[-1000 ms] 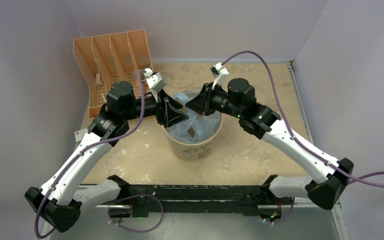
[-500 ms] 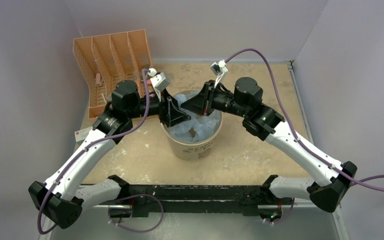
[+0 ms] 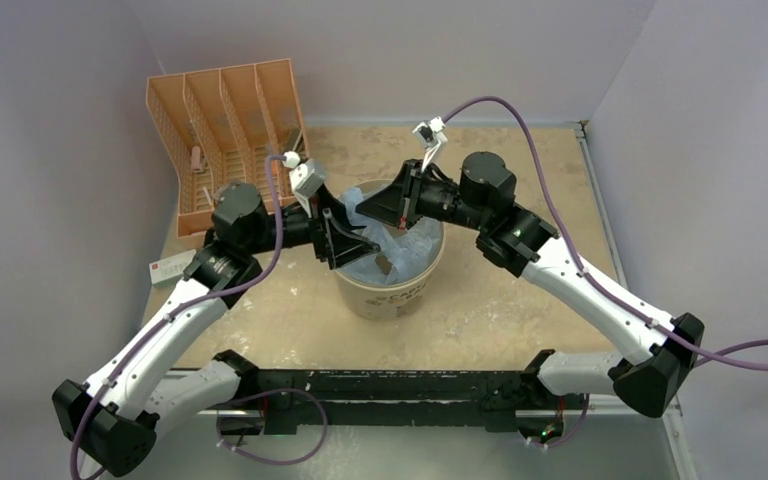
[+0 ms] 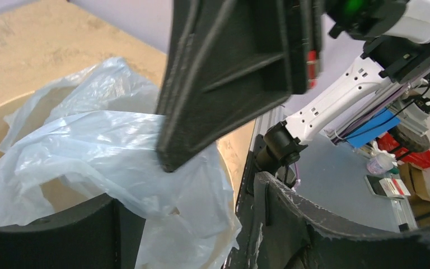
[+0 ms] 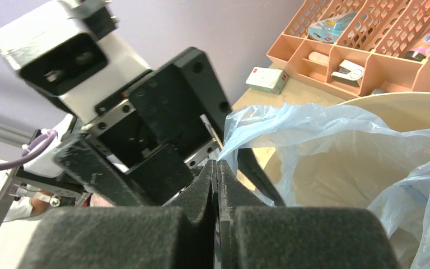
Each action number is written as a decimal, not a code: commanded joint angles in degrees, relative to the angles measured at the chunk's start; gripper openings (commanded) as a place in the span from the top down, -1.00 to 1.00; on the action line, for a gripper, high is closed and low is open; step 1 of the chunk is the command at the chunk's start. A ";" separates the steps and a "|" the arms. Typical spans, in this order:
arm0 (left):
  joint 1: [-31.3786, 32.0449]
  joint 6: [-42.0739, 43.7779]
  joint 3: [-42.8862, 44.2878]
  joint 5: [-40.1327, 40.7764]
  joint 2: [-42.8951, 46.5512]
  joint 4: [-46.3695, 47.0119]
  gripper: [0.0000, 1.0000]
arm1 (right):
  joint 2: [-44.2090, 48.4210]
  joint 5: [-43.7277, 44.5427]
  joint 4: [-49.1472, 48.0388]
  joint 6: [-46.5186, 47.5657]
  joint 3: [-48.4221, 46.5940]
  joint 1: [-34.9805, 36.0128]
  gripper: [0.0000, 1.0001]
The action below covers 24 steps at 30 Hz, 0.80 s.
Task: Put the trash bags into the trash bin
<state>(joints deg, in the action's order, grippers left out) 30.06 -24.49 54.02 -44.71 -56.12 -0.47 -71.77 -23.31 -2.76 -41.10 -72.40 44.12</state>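
1. Bag (image 3: pixel 412 247), thin light-blue film: crumpled inside the bin (image 3: pixel 390 295) at the centre of the overhead frame, with a flap standing up at the far-left rim.
2. Bin: cream bucket, upright. There is dark print on its near wall, too small to read.
3. My left gripper (image 3: pixel 345 240): jaws wide, low over the bin's left rim. In my left wrist view the film lies between the fingers, which are not closed on it.
4. My right gripper (image 5: pixel 217 168): fingers pressed together above the far rim. The bag's edge runs up to the tips, but I cannot tell whether film is caught.
5. Orange rack (image 3: pixel 225 120): upper left of the frame.
6. White box (image 3: pixel 165 268): left of the frame, red label, wording unreadable.
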 commanded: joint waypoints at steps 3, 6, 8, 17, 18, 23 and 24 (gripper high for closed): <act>-0.01 -3.76 -3.04 1.96 4.90 10.07 -0.37 | -0.39 -0.77 -5.27 -3.36 0.23 -0.11 1.00; -0.05 -3.47 -2.60 1.53 3.72 9.72 -0.37 | -0.22 -3.17 -8.39 -5.13 0.96 -0.11 1.00; -0.03 -3.64 -2.90 2.19 3.31 11.07 -0.37 | -0.09 -4.98 -10.20 -6.08 1.41 -0.13 1.00; -0.01 -6.77 -7.68 6.19 4.11 19.05 -0.28 | -0.64 -9.19 -13.08 -7.37 2.91 -0.13 1.00; -0.01 -7.14 -8.24 6.80 4.37 19.70 -0.26 | -0.72 -9.44 -13.13 -7.56 2.96 -0.10 1.00; -0.01 -6.64 -8.52 6.65 5.26 19.73 0.34 | -1.73 -9.34 -12.45 -7.92 2.64 -0.11 0.97; -0.05 -6.37 -8.50 6.51 5.35 19.41 0.40 | -1.79 -9.45 -12.63 -7.96 2.55 -0.10 0.96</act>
<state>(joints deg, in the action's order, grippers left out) 30.06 -31.11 45.32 -38.83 -52.53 14.66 -73.14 -30.83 -11.73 -48.16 -69.36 44.12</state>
